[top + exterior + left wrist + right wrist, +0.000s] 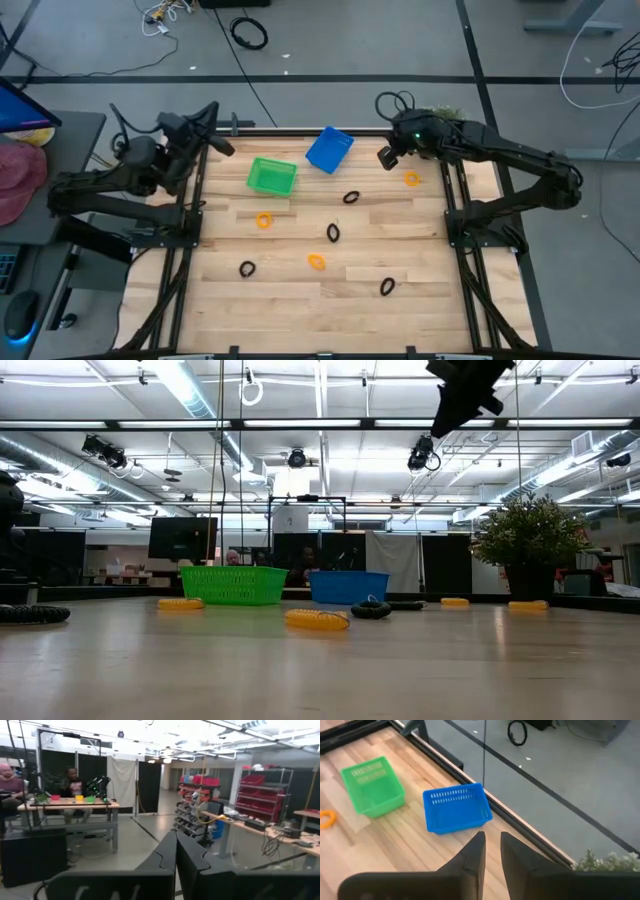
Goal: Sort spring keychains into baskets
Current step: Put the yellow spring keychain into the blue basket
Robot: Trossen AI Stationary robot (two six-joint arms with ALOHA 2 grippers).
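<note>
Several spring keychains lie flat and scattered on the wooden table, orange ones (264, 220) (316, 262) (411, 179) and black ones (350, 197) (333, 233) (247, 268) (387, 286). The green basket (271, 177) and the blue basket (329, 149) stand at the far side of the table; both show in the right wrist view, green basket (372, 785) and blue basket (456, 807). My left gripper (222, 147) is shut and raised at the far left corner, pointing out into the room (175, 845). My right gripper (385, 157) hangs high, right of the blue basket, slightly open (492, 842), with nothing between its fingers.
A potted plant (530, 540) stands at the far right corner, close behind my right arm. The table's dark frame rail (470, 780) runs just behind the baskets. A black cable coil (249, 33) lies on the floor beyond. People sit at a desk (65, 802) in the room.
</note>
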